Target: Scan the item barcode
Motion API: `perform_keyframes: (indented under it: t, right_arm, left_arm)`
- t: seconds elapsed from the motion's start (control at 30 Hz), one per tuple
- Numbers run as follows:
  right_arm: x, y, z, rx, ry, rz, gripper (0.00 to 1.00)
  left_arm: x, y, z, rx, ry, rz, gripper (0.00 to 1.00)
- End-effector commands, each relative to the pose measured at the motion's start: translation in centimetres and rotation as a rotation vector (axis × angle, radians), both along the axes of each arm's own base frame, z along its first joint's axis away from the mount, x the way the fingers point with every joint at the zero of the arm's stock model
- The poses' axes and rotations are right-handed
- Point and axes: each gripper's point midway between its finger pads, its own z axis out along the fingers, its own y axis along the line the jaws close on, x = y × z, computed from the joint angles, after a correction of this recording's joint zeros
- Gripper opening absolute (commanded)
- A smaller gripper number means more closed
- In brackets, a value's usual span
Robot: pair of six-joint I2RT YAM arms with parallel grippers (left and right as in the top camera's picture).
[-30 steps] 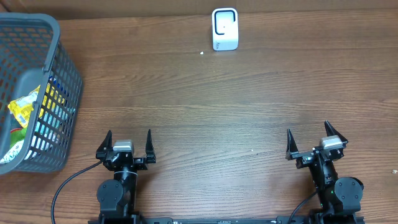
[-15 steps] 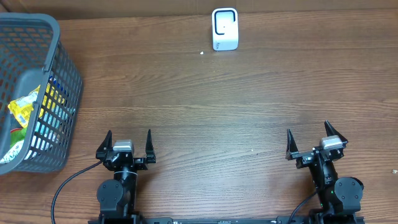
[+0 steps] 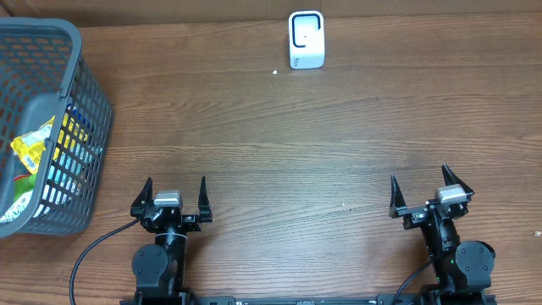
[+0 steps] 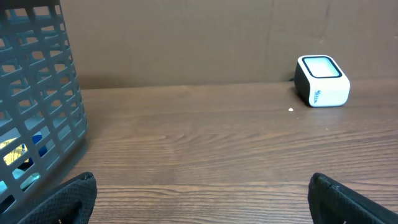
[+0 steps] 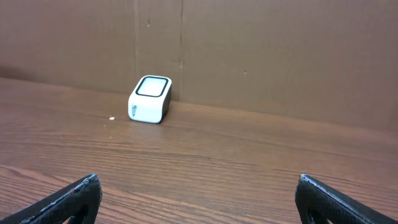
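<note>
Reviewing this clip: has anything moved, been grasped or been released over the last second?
Nothing visibly changed. The left gripper and right gripper stay parked at the near table edge, jaws open and empty. The basket and the white scanner sit where they were.

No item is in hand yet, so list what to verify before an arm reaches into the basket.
1. Left gripper open, holding nothing: ok.
2. Right gripper open, holding nothing: ok.
3. Items to pick in the grey basket: ok, a yellow packet shows inside.
4. Barcode side of that packet known: cannot tell.
5. Barcode scanner standing at the table's far edge, window uncovered: ok.
6. Wooden table between arms and scanner: ok, only a white speck lies near the scanner.
</note>
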Motion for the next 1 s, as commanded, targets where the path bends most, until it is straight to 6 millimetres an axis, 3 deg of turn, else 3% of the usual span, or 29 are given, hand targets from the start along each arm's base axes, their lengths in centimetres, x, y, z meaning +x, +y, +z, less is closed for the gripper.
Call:
perform_keyframes:
  t: [0.0,0.67,0.87,0.97]
  right_arm:
    - [0.0,0.2,-0.2,0.004,-0.004,0.010,1.00]
    - [0.0,0.2,-0.2,0.004,-0.005,0.010,1.00]
    - [0.0,0.2,-0.2,0.004,-0.005,0.010,1.00]
    - [0.0,0.2,-0.2,0.004,-0.005,0.010,1.00]
  left_arm:
    - [0.0,-0.1,0.1,0.019,-0.008,-0.002,1.00]
    - [0.0,-0.1,0.1,0.014,-0.011,-0.003,1.00]
    - [-0.1,-2.2,0.4,-0.027,-0.009,-0.123,1.00]
    - [-0.5,-2.3,1.5,-0.069,-0.011,-0.129,1.00]
